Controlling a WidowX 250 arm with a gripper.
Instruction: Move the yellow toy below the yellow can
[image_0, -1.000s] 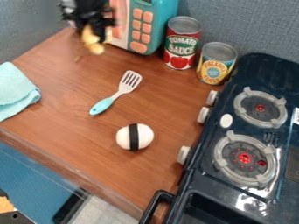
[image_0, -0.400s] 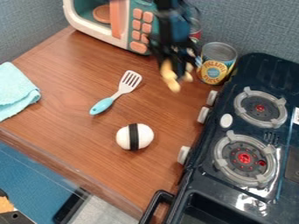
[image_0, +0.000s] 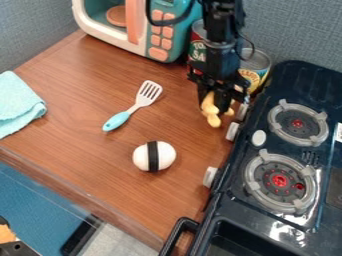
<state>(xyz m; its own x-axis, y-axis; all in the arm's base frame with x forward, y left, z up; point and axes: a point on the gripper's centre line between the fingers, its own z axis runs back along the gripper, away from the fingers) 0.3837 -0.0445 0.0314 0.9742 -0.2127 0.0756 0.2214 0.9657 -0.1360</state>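
Lowering gently is prob. the step now: black two-finger gripper is closed on the small knobbly yellow toy, near & below the yellow-labelled metal can. Keep clear of the round grey stove knobs; release only w/ toy resting on the brown wooden counter, then lift straight up.

At two o'clock, the toy is coloured yellow; at seven, the white ball is crossed by a black stripe; at nine, the cloth is tinted pale aqua; at four, the burner is dotted red.
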